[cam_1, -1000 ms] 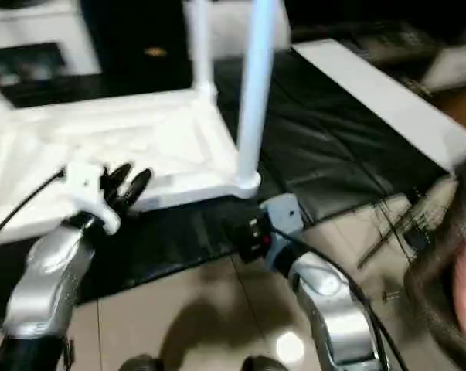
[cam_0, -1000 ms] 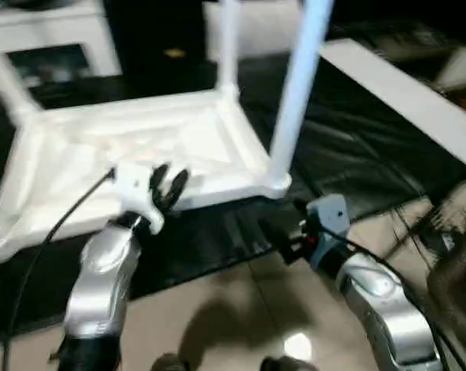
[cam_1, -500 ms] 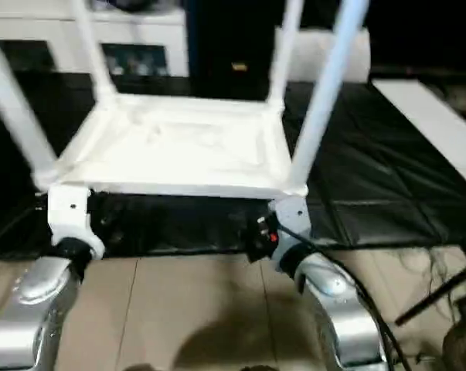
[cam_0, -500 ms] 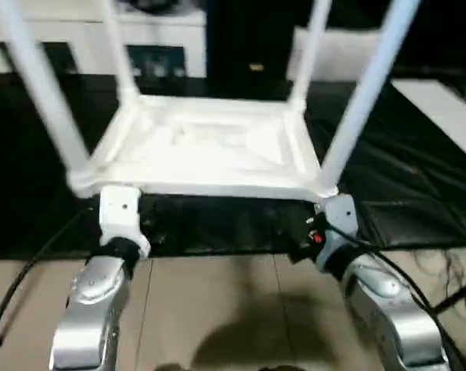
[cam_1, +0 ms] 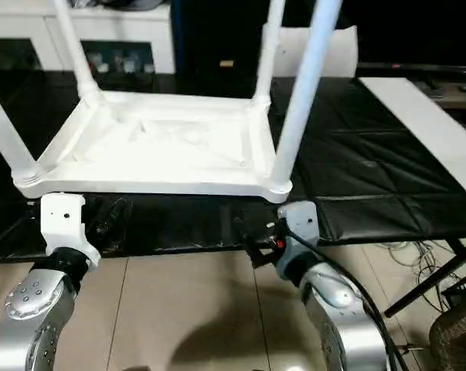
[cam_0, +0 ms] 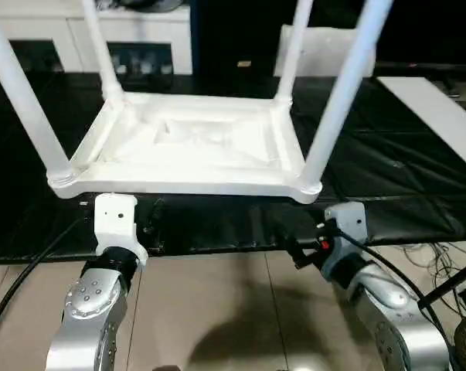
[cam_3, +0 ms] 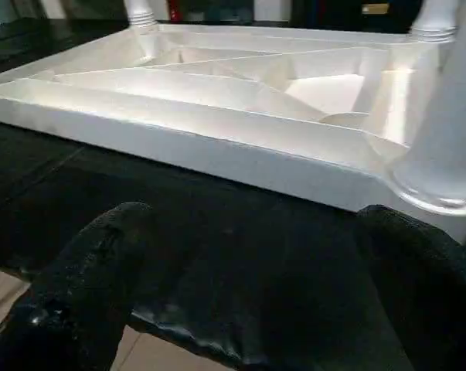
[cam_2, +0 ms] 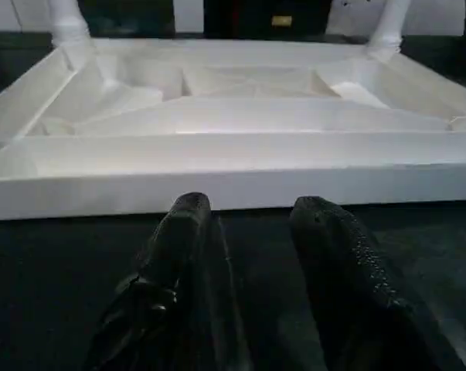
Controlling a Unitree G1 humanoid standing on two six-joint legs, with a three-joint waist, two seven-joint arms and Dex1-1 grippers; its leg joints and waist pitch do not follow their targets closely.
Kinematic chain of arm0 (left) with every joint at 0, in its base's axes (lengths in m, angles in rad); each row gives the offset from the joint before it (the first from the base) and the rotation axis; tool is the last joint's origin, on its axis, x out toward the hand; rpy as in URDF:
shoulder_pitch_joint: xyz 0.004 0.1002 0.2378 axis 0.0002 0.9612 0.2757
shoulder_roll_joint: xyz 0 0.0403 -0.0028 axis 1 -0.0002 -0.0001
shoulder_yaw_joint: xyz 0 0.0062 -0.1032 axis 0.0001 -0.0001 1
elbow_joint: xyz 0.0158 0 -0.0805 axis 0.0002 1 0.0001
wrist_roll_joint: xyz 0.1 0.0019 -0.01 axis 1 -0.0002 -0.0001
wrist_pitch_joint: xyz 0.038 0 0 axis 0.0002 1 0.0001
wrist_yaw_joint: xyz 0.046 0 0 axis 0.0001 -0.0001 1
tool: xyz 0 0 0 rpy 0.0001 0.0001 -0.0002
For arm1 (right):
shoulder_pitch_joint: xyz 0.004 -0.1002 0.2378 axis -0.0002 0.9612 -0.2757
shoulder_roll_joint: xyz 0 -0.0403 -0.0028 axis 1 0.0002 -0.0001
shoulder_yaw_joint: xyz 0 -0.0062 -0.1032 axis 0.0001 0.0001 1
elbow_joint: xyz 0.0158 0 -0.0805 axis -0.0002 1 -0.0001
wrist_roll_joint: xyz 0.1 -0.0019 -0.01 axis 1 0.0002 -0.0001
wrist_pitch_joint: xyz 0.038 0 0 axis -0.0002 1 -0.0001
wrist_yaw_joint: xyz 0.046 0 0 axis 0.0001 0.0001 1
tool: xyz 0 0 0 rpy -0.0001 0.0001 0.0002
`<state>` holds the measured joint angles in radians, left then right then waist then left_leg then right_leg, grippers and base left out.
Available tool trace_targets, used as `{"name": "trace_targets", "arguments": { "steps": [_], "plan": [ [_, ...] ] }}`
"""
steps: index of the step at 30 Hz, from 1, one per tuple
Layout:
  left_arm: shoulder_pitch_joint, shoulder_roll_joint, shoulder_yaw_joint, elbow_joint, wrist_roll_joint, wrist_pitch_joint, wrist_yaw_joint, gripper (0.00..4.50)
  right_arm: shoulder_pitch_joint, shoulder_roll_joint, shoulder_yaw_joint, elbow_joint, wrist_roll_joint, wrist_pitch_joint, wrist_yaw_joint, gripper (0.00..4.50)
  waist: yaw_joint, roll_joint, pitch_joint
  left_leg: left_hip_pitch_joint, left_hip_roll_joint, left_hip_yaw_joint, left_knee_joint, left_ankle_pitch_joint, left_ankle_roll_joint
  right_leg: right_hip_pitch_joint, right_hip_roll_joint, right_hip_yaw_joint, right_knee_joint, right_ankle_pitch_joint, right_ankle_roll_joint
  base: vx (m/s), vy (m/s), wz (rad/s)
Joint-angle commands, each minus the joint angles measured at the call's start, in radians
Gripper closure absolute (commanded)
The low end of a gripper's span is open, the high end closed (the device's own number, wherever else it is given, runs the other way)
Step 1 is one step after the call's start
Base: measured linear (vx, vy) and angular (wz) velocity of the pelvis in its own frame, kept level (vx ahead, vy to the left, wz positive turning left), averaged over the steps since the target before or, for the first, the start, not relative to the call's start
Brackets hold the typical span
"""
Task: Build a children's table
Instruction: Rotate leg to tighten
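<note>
1. The tabletop (cam_0: 190, 151) lies upside down on the black work table (cam_0: 387, 170), near its front edge, so its corner sockets face up to take the legs.
2. All four legs stand upright in those sockets; the near right leg (cam_0: 337, 100) and near left leg (cam_0: 20, 97) rise at the front corners.
3. The left gripper (cam_2: 252, 232) hovers just short of the tabletop's front rim, fingers partly open, holding nothing.
4. The right gripper (cam_3: 256, 255) waits by the near right corner, fingers spread wide and empty (probably ready to take hold).
5. The ribbed hollows of the underside hold nothing.
</note>
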<state>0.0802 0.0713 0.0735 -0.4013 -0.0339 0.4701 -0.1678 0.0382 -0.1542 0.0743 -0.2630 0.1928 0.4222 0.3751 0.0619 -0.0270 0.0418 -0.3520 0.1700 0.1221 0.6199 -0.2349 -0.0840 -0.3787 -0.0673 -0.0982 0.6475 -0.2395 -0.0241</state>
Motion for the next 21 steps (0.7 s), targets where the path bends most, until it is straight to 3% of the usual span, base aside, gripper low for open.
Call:
{"name": "trace_targets", "arguments": {
  "steps": [1,3,4,5,6,7,8,9,10,11,12,13,14,15,16,17,18,19,20,21],
  "plan": [
    [0.007,-0.004,-0.005,-0.028,-0.001,0.004,0.007,2.57,-0.003,-0.014,0.0,0.007,-0.008,-0.013,0.01,0.0,-0.004,0.01,-0.039,-0.006,0.055,-0.009,-0.095,-0.207,0.052,0.069,-0.074,0.063,-0.099,-0.167,-0.14,0.0,0.0,0.0],
    [0.01,0.0,0.001,-0.034,0.0,0.01,0.01,2.57,-0.011,-0.026,0.011,0.017,-0.011,-0.019,0.034,0.0,-0.011,0.009,-0.022,0.026,0.048,0.001,-0.102,-0.428,0.05,0.067,-0.064,0.049,-0.145,-0.515,-0.112,0.0,0.0,0.0],
    [0.011,0.005,0.001,-0.033,0.0,0.008,0.01,2.57,-0.014,-0.03,0.015,0.019,-0.01,-0.019,0.041,0.0,-0.011,0.009,-0.018,0.038,0.044,0.004,-0.102,-0.461,0.052,0.065,-0.063,0.046,-0.158,-0.58,-0.099,0.0,0.0,0.0],
    [0.012,0.011,0.002,-0.033,-0.002,0.007,0.011,2.57,-0.016,-0.035,0.019,0.018,-0.008,-0.012,0.048,0.0,0.004,0.012,-0.017,-0.006,0.02,-0.009,-0.102,-0.424,0.097,0.117,-0.097,0.02,-0.18,-0.698,-0.053,0.0,0.0,0.0],
    [0.012,0.013,0.002,-0.033,-0.004,0.005,0.011,2.57,-0.017,-0.037,0.02,0.019,-0.008,-0.013,0.046,0.0,0.002,0.0,-0.015,-0.043,0.014,-0.021,-0.086,-0.341,0.141,0.155,-0.129,0.004,-0.197,-0.73,-0.036,0.0,0.0,0.0],
    [0.014,0.015,0.003,-0.034,-0.007,0.003,0.011,2.57,-0.016,-0.037,0.022,0.017,-0.009,-0.014,0.043,0.0,0.003,0.006,-0.017,-0.045,0.013,-0.02,-0.08,-0.302,0.149,0.165,-0.136,-0.002,-0.206,-0.745,-0.031,0.058,0.024,0.35],
    [0.016,0.021,-0.002,-0.033,-0.006,-0.003,0.003,2.57,-0.014,-0.037,0.023,0.014,-0.01,-0.019,0.04,0.0,-0.001,0.007,-0.022,-0.043,0.009,-0.022,-0.07,-0.249,0.169,0.175,-0.135,-0.018,-0.213,-0.714,-0.043,0.079,0.02,0.52],
    [0.018,0.028,-0.006,-0.033,-0.006,-0.007,-0.005,2.57,-0.012,-0.037,0.024,0.011,-0.01,-0.022,0.037,0.0,0.005,0.016,-0.024,-0.038,0.008,-0.02,-0.068,-0.23,0.178,0.179,-0.132,-0.027,-0.218,-0.685,-0.057,0.079,0.02,0.52],
    [0.018,0.029,-0.01,-0.033,-0.006,-0.009,-0.009,2.57,-0.007,-0.033,0.02,0.005,-0.004,-0.025,0.035,0.0,-0.017,0.033,-0.031,0.057,0.043,-0.012,-0.09,-0.263,0.14,0.124,-0.077,-0.022,-0.203,-0.593,-0.098,0.119,0.026,0.65],
    [0.018,0.029,-0.011,-0.033,-0.006,-0.008,-0.01,2.57,-0.005,-0.031,0.017,0.001,0.0,-0.026,0.035,0.0,-0.032,0.04,-0.029,0.107,0.101,-0.07,-0.138,-0.307,0.152,0.093,-0.018,-0.032,-0.117,-0.355,-0.138,0.167,0.019,0.38],
    [0.018,0.029,-0.011,-0.033,-0.006,-0.008,-0.01,2.57,-0.005,-0.031,0.017,0.001,0.0,-0.026,0.035,0.0,-0.032,0.04,-0.029,0.107,0.101,-0.07,-0.138,-0.307,0.152,0.093,-0.018,-0.032,-0.117,-0.355,-0.138,0.167,0.019,0.38],
    [0.016,0.032,-0.023,-0.032,-0.006,-0.013,-0.021,2.57,0.002,-0.037,0.017,-0.002,0.0,-0.031,0.038,0.0,-0.052,0.038,-0.032,0.177,0.151,-0.134,-0.157,-0.344,0.256,0.021,-0.018,-0.001,-0.01,-0.165,-0.106,0.179,0.014,0.1],
    [0.016,0.033,-0.025,-0.032,-0.006,-0.013,-0.023,2.57,0.002,-0.039,0.019,-0.001,-0.002,-0.033,0.04,0.0,-0.046,0.028,-0.022,0.183,0.143,-0.128,-0.15,-0.323,0.345,-0.006,-0.035,0.024,0.007,-0.124,-0.065,0.173,0.002,0.14],
    [0.017,0.034,-0.026,-0.032,-0.006,-0.012,-0.024,2.57,0.004,-0.041,0.019,-0.001,-0.001,-0.035,0.043,0.0,-0.053,0.015,-0.022,0.175,0.119,-0.105,-0.143,-0.314,0.364,-0.003,-0.045,0.036,-0.013,-0.095,-0.07,0.173,0.002,0.14],
    [0.017,0.035,-0.027,-0.033,-0.006,-0.011,-0.024,2.57,0.007,-0.044,0.02,-0.001,-0.001,-0.038,0.048,0.0,-0.05,0.004,-0.014,0.136,0.072,-0.065,-0.136,-0.33,0.349,0.03,-0.057,0.053,-0.057,-0.094,-0.088,0.172,-0.049,0.14],
    [0.019,0.038,-0.03,-0.034,-0.006,-0.009,-0.024,2.57,0.01,-0.053,0.023,-0.001,-0.004,-0.049,0.058,0.0,0.023,-0.003,-0.011,0.01,-0.033,-0.006,0.035,-0.173,0.275,0.188,-0.194,0.208,-0.2,-0.374,-0.213,0.198,-0.043,0.05],
    [0.019,0.04,-0.031,-0.034,-0.006,-0.009,-0.024,2.57,0.011,-0.058,0.025,0.001,-0.007,-0.054,0.063,0.0,0.017,-0.032,-0.026,-0.041,-0.023,-0.012,0.094,-0.115,0.234,0.233,-0.21,0.228,-0.204,-0.447,-0.247,0.198,-0.043,0.05],
    [0.02,0.042,-0.033,-0.034,-0.006,-0.009,-0.026,2.57,0.012,-0.059,0.025,0.001,-0.007,-0.056,0.065,0.0,0.039,-0.019,-0.045,-0.084,-0.015,-0.031,0.118,-0.037,0.168,0.262,-0.189,0.215,-0.183,-0.37,-0.293,0.205,0.004,-0.05],
    [0.019,0.047,-0.036,-0.032,-0.009,-0.009,-0.029,2.57,0.013,-0.061,0.024,0.003,-0.005,-0.06,0.069,0.0,0.034,-0.019,-0.042,-0.116,-0.016,-0.03,0.094,0.041,0.154,0.265,-0.136,0.163,-0.163,-0.197,-0.294,0.186,0.018,-0.09],
    [0.019,0.049,-0.037,-0.032,-0.011,-0.009,-0.029,2.57,0.013,-0.061,0.024,0.004,-0.005,-0.062,0.069,0.0,0.036,-0.005,-0.036,-0.1,-0.011,-0.025,0.048,0.092,0.165,0.24,-0.104,0.122,-0.168,-0.177,-0.276,0.186,0.018,-0.09]
  ]
}}
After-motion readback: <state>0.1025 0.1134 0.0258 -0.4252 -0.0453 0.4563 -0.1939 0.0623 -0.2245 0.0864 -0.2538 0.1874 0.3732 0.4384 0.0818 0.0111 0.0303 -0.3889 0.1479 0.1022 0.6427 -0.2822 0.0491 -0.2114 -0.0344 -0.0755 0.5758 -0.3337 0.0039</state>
